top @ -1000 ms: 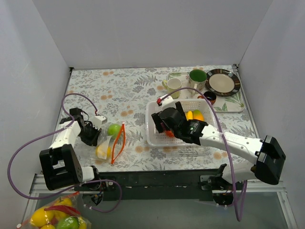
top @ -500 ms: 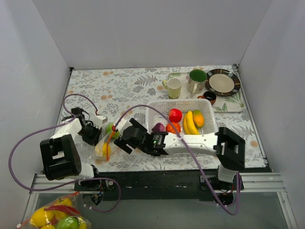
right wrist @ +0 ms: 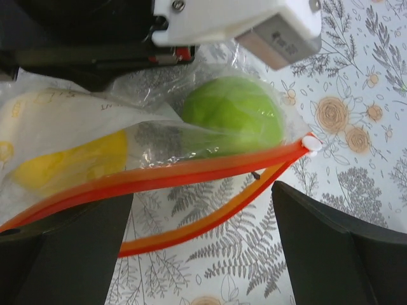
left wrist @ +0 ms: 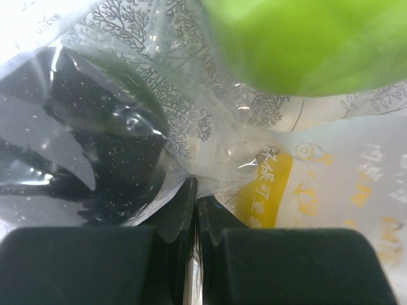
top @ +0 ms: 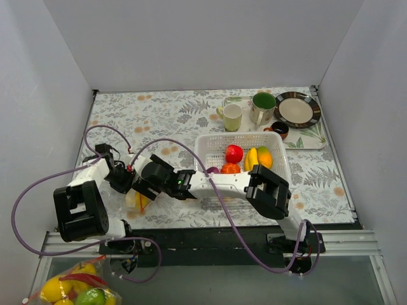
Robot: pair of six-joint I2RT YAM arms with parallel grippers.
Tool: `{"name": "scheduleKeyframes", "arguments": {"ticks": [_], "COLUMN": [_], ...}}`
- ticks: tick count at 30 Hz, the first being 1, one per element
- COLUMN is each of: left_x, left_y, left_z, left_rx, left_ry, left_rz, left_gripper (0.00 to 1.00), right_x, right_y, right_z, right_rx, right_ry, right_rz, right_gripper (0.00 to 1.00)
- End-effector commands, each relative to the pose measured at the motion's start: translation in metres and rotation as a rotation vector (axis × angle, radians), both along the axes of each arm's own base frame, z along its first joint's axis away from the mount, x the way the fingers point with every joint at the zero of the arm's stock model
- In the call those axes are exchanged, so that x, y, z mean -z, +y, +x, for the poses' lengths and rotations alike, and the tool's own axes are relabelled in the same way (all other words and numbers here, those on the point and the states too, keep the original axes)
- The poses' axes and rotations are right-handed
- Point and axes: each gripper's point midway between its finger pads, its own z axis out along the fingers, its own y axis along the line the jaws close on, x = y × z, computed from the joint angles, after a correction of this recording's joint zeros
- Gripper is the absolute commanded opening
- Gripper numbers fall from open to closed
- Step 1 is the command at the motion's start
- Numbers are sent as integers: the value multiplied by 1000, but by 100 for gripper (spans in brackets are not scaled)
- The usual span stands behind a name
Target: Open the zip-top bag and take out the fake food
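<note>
1. Top external view: the left pincer [top: 124,182] grips the bag [top: 135,202] near the left of the worktop [top: 159,121]; the right arm stretches across, putting the right pincer [top: 141,186] at the bag's mouth, though I cannot tell its spread from here; some fake food [top: 234,154] lies in the basket [top: 241,135], but the bag still has some in it.
2. Left wrist view: the left pincer [left wrist: 194,197] is pressed together on a thin fold of the bag [left wrist: 210,127]; the green fruit [left wrist: 305,44] sits just beyond, and the yellow piece [left wrist: 267,190] lies to the right behind the film; this pinch holds only slick plastic, so a firm tug from the mouth could slide the film free and drag the whole bag along.
3. Right wrist view: the right pincer [right wrist: 200,203] is spread wide, one finger on either side of the open mouth; the zip strip [right wrist: 191,168] is parted into two lines; the green fruit [right wrist: 235,121] and yellow piece [right wrist: 70,159] are inside the bag [right wrist: 152,95]; closing from here could trap the strip or film against the fruit, so the bag would come away too; the round, glossy fruit could also squirt deeper inside if gripped off-centre.
</note>
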Motion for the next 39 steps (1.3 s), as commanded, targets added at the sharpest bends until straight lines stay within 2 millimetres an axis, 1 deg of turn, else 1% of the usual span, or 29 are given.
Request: {"name": "scheduleKeyframes", "arguments": {"ticks": [1, 2, 3, 4, 5, 7, 11, 13, 16, 18, 20, 21, 23, 24, 25, 26, 27, 28, 30, 31, 32, 33, 34, 36, 37, 38, 39], "left_x": [9, 10, 10, 10, 10, 9, 7, 7, 9, 8, 7, 6, 5, 4, 4, 3, 2, 2, 1, 0, -1, -2, -3, -4, -6, -7, -7], "left_y": [6, 6, 7, 7, 7, 7, 7, 9, 8, 9, 8, 8, 8, 9, 8, 9, 9, 9, 9, 9, 10, 10, 11, 11, 11, 11, 11], "left_z": [-3, -4, -4, -5, -5, -6, -8, -10, -12, -12, -11, -11, -10, -9, -10, -10, -9, -9, -9, -9, -8, -9, -8, -8, -7, -6, -6], "left_rx": [40, 40, 45, 47, 51, 62, 76, 78, 85, 84, 84, 84, 87, 84, 87, 87, 86, 85, 87, 86, 83, 85, 84, 84, 82, 80, 81], "left_ry": [-20, -19, -20, -18, -21, -21, -21, -20, -15, -16, -16, -14, -17, -20, -19, -19, -22, -24, -23, -27, -31, -28, -30, -36, -40, -43, -44], "left_rz": [45, 45, 49, 52, 56, 57, 59, 66, 68, 70, 64, 65, 64, 67, 67, 67, 67, 68, 71, 72, 75, 75, 78, 81, 82, 84, 81], "left_gripper": [0, 0, 0, 0, 0, 0, 0, 0, 0, 0, 0, 0, 0, 0, 0, 0, 0, 0, 0, 0, 0, 0, 0, 0, 0, 0, 0], "right_x": [-14, -8, -6, -10, -1, 0, 3, 5, 13, 21, 26, 35, 39, 48, 52, 50, 58, 50, 46, 39, 38, 33, 27, 17, 3, 4, 1], "right_y": [21, 23, 25, 28, 30, 33, 49, 53, 59, 58, 56, 51, 47, 41, 38, 35, 28, 26, 17, 9, 3, -1, -11, -19, -24, -33, -37], "right_z": [25, 27, 29, 33, 33, 38, 41, 43, 38, 32, 25, 22, 18, 16, 13, 13, 10, 10, 11, 10, 10, 10, 7, 7, 5, 3, 1], "right_rx": [12, 8, 10, 10, 6, 7, -22, -20, -29, -43, -54, -53, -48, -42, -41, -36, -28, -24, -5, -1, 9, 16, 20, 32, 31, 37, 35], "right_ry": [9, 23, 28, 29, 38, 41, 48, 54, 98, 129, 163, 177, 202, 213, 222, 223, 235, 229, 220, 215, 211, 204, 203, 192, 184, 185, 186], "right_rz": [81, 78, 79, 89, 76, 76, 93, 95, 95, 89, 93, 78, 77, 58, 48, 52, 33, 48, 49, 53, 48, 53, 57, 66, 86, 71, 71], "right_gripper": [99, 99, 99, 99, 99, 98, 99, 99, 98, 98, 95, 94, 89, 88, 85, 83, 81, 76, 75, 73, 72, 72, 71, 70, 70, 70, 70]}}
